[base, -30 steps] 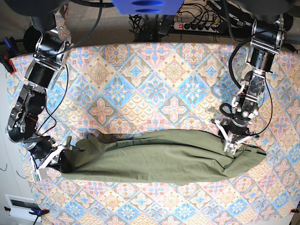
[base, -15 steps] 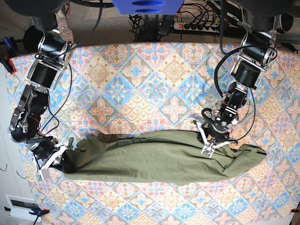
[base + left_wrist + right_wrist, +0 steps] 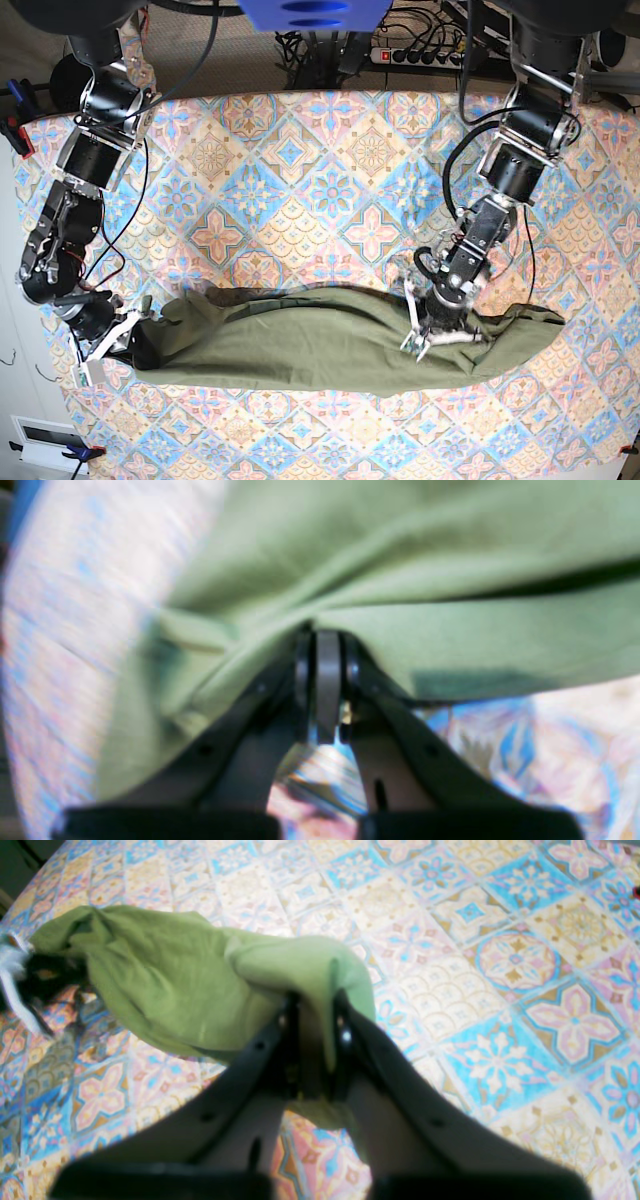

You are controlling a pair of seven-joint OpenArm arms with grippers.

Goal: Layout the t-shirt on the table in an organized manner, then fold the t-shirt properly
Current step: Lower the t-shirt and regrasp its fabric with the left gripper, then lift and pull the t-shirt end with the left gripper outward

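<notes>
Olive-green cotton t-shirt [image 3: 340, 340] bunched lengthwise on diamond-tiled table [image 3: 300, 180]; left gripper [image 3: 327, 645] apparently pinching cloth, right gripper [image 3: 312, 1005] pinching its end.

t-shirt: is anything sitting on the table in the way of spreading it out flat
Nothing visible does. The t-shirt lies bunched in a long roll along the near side of the table, whose patterned cloth is bare beyond it. Both the left gripper and right gripper already pinch the fabric directly.
</notes>
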